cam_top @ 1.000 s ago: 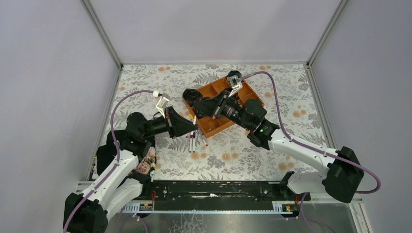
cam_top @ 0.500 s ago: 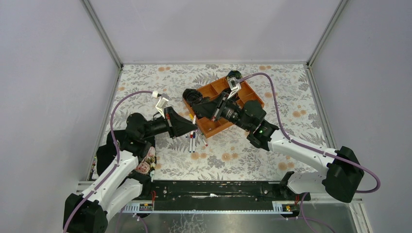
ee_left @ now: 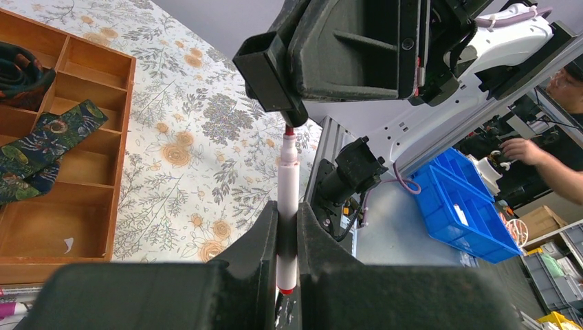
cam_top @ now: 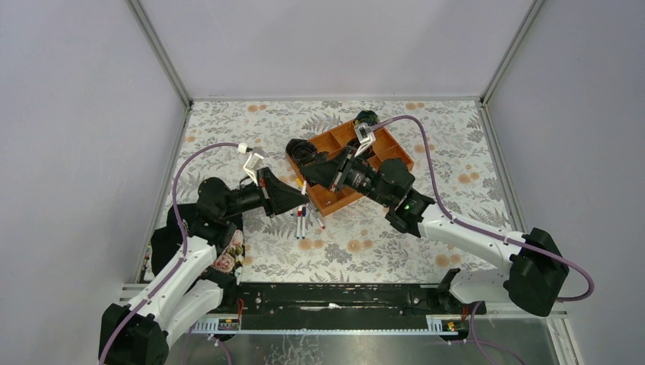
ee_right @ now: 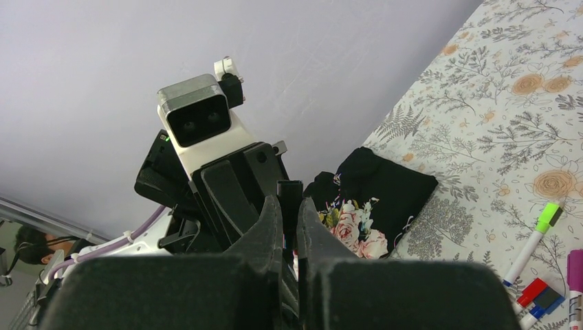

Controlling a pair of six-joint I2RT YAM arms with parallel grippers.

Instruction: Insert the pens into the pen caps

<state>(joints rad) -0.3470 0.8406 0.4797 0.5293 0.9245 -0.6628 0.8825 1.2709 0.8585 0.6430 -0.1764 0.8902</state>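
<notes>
My left gripper is shut on a white pen with a red rear end. The pen points straight at my right gripper, whose shut fingertips hold a black cap at its tip. A sliver of red pen nib shows there. In the right wrist view the right gripper has narrow jaws with the left gripper's fingers just beyond. From above, both grippers meet over the tray's near-left corner. Loose pens lie below, one green-capped.
An orange wooden tray with compartments holds dark rolled fabric pieces. A black floral cloth lies by the left arm's base. Metal frame rails border the flowered table.
The right gripper has edged slightly left, closer onto the pen's tip. The left arm has stayed where it was.
</notes>
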